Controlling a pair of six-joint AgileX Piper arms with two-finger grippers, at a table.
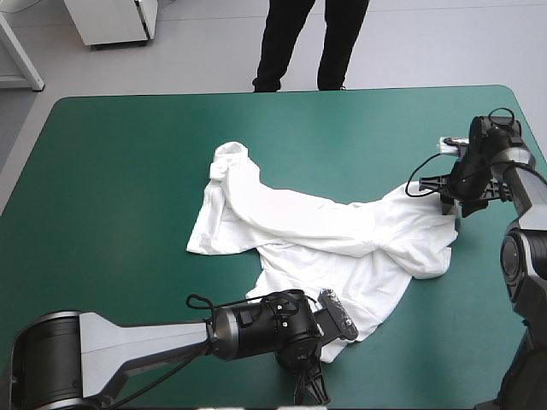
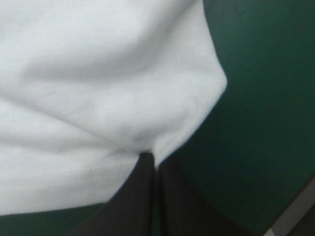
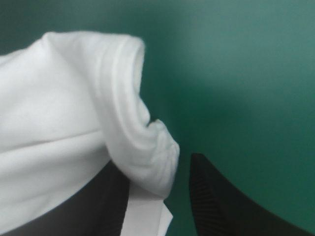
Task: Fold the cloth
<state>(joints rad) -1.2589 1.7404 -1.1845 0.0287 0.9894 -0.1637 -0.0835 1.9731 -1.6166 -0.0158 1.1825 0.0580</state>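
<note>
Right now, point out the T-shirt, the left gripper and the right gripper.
T-shirt (image 1: 342,226): high view, its bunched middle.
left gripper (image 2: 153,158): left wrist view, where its fingertips meet.
right gripper (image 3: 157,164): right wrist view, midway between its fingertips.

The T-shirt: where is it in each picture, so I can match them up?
High view: T-shirt crumpled, from the middle toward the right.
Left wrist view: its hemmed edge pinched at the left gripper's tip.
Right wrist view: a rolled edge between the right gripper's open fingers.
Shared landmark: the teal-green cover.
</note>
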